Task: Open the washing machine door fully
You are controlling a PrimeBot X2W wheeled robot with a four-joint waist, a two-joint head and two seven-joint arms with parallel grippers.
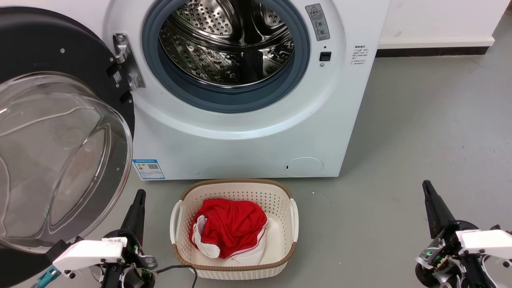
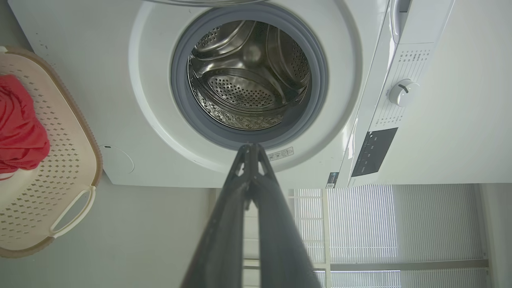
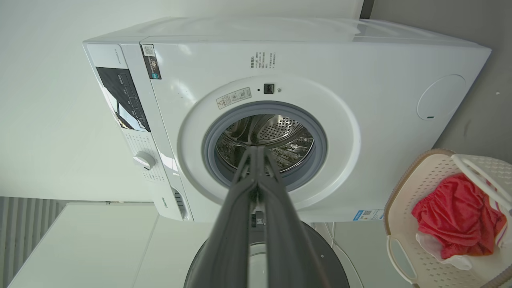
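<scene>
the washing machine door [image 1: 60, 140] hangs swung wide off the hinge [image 1: 126, 60] at the machine front's [image 1: 240, 152] left edge, left gripper [image 1: 139, 196] and right gripper [image 1: 426, 186] both pinched closed, empty, neither touching it, so opening looks done; any next move is only a final outward nudge.

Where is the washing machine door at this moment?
In the head view the washing machine door is swung open at the left, hanging from its hinge beside the drum, with the left end effector near its lower edge.
</scene>
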